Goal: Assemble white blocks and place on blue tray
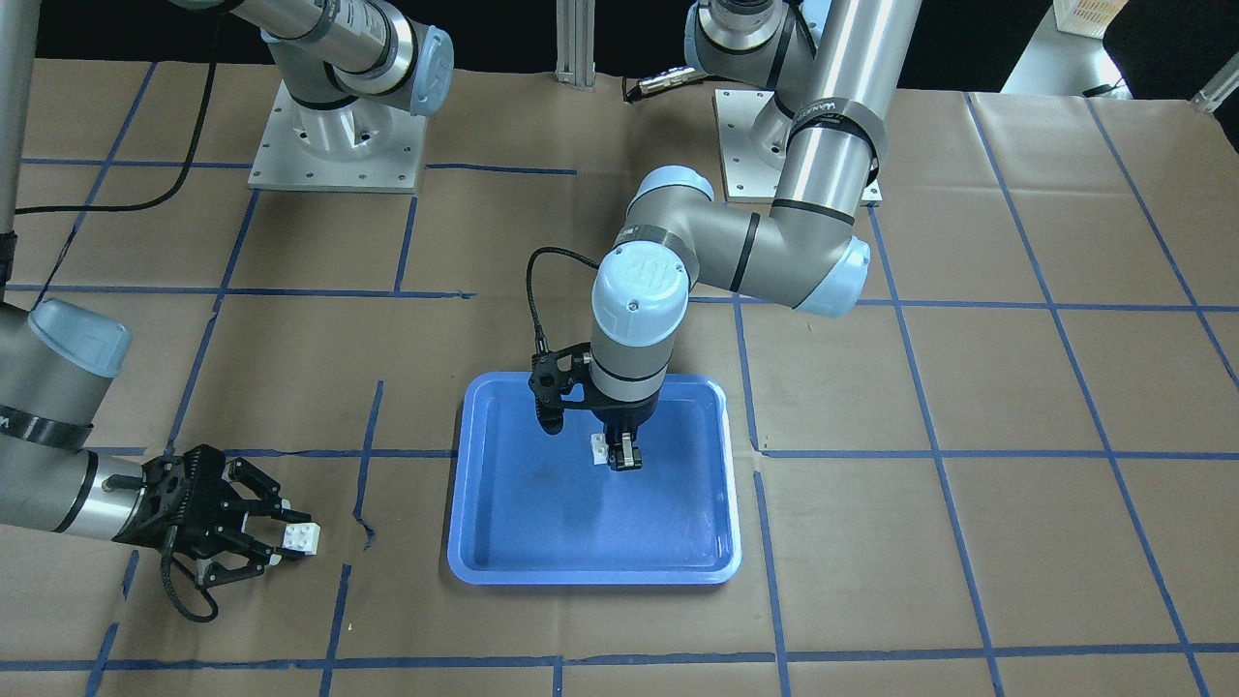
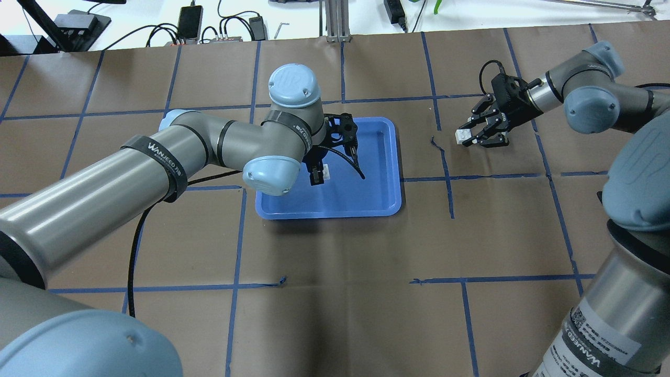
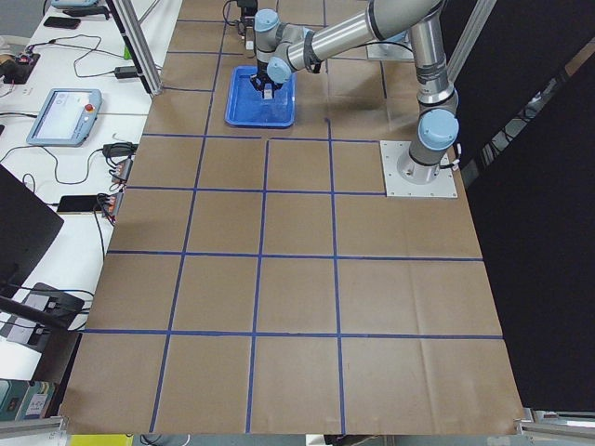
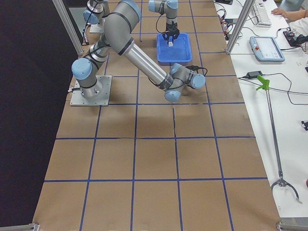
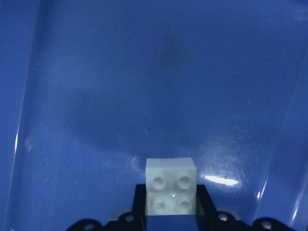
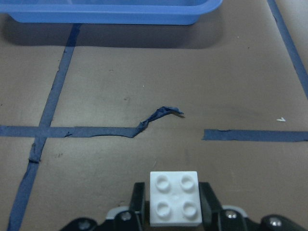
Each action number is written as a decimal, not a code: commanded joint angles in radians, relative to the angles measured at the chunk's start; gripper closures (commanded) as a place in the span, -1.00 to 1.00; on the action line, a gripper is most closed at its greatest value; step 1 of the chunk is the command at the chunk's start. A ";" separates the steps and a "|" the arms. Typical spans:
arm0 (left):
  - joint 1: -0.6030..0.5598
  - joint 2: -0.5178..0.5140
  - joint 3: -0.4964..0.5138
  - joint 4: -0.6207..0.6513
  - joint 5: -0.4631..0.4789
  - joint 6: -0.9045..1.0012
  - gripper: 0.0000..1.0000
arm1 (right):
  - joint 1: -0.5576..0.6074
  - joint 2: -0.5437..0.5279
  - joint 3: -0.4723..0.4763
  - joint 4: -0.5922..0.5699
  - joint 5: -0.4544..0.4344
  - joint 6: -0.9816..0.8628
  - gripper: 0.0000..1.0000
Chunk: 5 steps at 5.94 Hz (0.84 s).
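Observation:
The blue tray [image 1: 590,576] lies near the middle of the table, and also shows in the overhead view [image 2: 330,212]. My left gripper [image 1: 619,455] points down over the tray's middle, shut on a white block [image 1: 601,447]. The left wrist view shows this block [image 5: 171,192] studs-up between the fingers, above the tray floor [image 5: 144,86]. My right gripper [image 2: 467,137] is low over the brown paper, well to the right of the tray, closing on the second white block [image 2: 460,136]. That block also shows in the right wrist view [image 6: 174,198], with the tray's rim [image 6: 110,14] far ahead.
Brown paper with a blue tape grid covers the table. A torn curl of tape [image 6: 161,114] lies ahead of the right gripper. The arm base plates [image 1: 334,145] stand at the robot's side. A tablet [image 3: 63,116] and cables lie on the side desk.

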 commanded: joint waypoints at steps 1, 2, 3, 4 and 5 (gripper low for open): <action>-0.005 -0.034 -0.010 0.063 -0.001 0.021 0.95 | 0.000 -0.009 -0.006 -0.001 0.000 0.000 0.29; -0.003 -0.040 -0.006 0.068 0.001 0.021 0.93 | 0.000 -0.016 -0.023 0.002 -0.001 0.010 0.34; -0.003 -0.044 -0.010 0.068 0.001 0.019 0.76 | 0.000 -0.039 -0.043 0.007 -0.007 0.014 0.35; -0.003 -0.044 -0.010 0.070 -0.002 0.018 -0.45 | 0.000 -0.094 -0.034 0.021 -0.022 0.028 0.35; -0.002 -0.042 -0.006 0.068 -0.002 0.015 -0.71 | 0.000 -0.145 -0.019 0.027 -0.026 0.061 0.35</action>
